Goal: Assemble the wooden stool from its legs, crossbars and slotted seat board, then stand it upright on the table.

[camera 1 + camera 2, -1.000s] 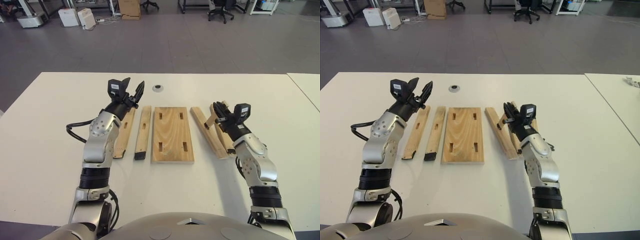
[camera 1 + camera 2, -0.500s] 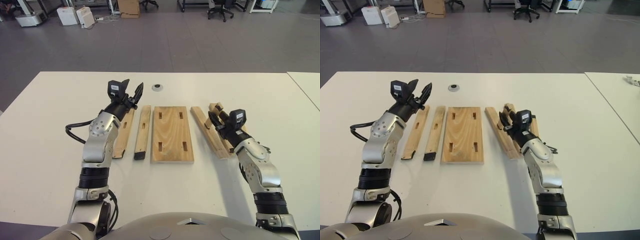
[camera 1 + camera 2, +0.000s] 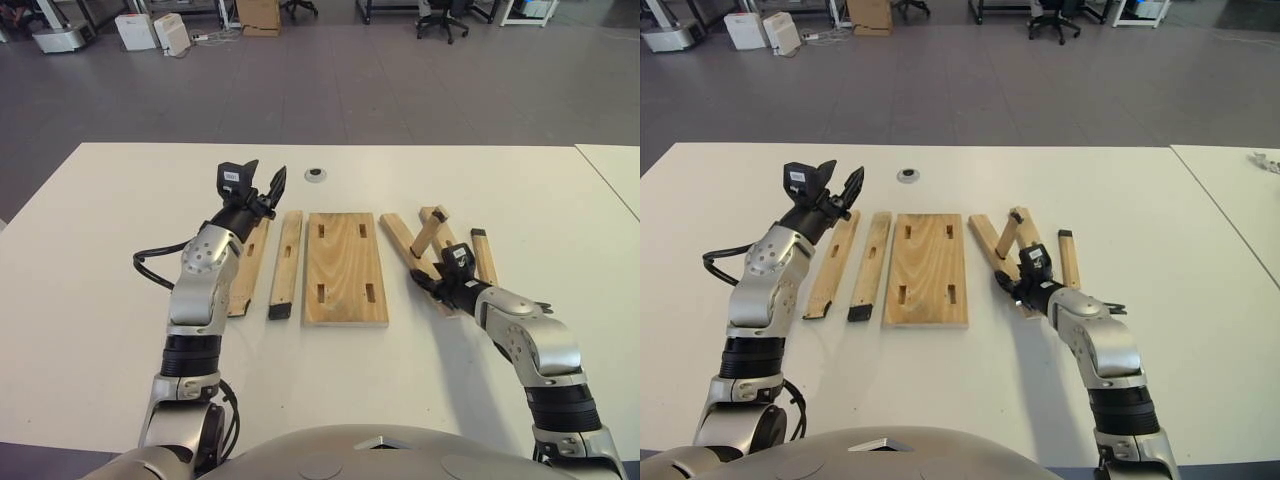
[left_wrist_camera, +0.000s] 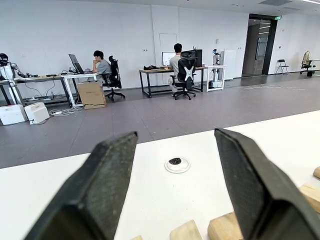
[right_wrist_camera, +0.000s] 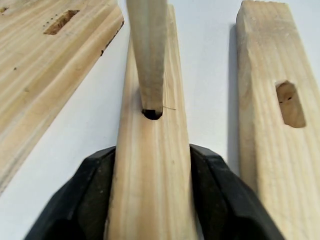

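Right hand (image 3: 438, 283) pinches the near end of a leg (image 3: 402, 238) lying lengthwise away from the robot, far end angled left; left hand (image 3: 266, 176) spread, label (image 3: 229, 175) illegible.

Right gripper (image 5: 152, 170) clamps wooden leg (image 5: 152, 215), black fingers (image 5: 85, 200) pressed on both its sides. Crossbar (image 5: 147, 45) end sits in leg's hole. Seat board (image 5: 45, 65) lies left; slotted leg (image 5: 270, 125) right, apart.

The white rectangular table (image 3: 100, 250) carries a pale slotted wooden board (image 3: 345, 268). Long wooden bars (image 3: 286, 262) lie at its 9 o'clock, a pale wooden leg (image 3: 398, 236) and a short bar (image 3: 484, 258) at 3, and a round grey grommet (image 3: 316, 176) at 12.
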Action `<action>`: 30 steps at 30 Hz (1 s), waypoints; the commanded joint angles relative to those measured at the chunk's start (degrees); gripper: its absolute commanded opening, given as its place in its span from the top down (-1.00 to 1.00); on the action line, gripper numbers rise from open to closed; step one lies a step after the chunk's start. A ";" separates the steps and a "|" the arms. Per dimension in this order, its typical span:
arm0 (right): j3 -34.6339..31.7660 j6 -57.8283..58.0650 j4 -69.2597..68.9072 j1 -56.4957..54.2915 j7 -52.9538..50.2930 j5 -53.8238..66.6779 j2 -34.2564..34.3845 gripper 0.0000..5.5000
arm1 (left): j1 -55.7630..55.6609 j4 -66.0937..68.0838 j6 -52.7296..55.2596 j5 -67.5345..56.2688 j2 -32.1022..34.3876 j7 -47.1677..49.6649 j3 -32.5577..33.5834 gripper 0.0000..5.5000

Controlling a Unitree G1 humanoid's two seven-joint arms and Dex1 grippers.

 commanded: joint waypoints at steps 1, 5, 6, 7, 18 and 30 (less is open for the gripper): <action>1.96 3.00 0.51 -0.90 -0.85 -1.65 -0.51 0.24 | 0.57 -0.42 0.04 0.52 -0.43 0.63 -0.66 -0.02; -4.41 3.74 -1.57 -3.37 -2.77 1.94 3.21 0.24 | -0.21 -2.51 8.07 -7.98 -4.07 2.05 2.84 -0.02; -6.23 4.43 -3.26 -4.68 -2.87 3.93 4.45 0.24 | -0.82 -3.38 12.51 -12.95 -5.63 2.54 4.74 -0.09; -6.89 3.91 -5.23 -5.87 -2.16 4.95 4.48 0.24 | -1.65 -3.93 16.51 -17.05 -7.24 3.75 6.31 -0.12; 1.11 -7.24 -16.09 -9.69 12.81 7.91 -1.17 0.24 | -10.27 -2.46 35.16 -49.90 -19.28 17.03 13.77 -0.26; 4.59 -13.34 -16.82 -7.82 14.05 4.86 -3.28 0.24 | -7.61 -7.19 36.69 -57.21 -17.92 20.39 13.21 0.46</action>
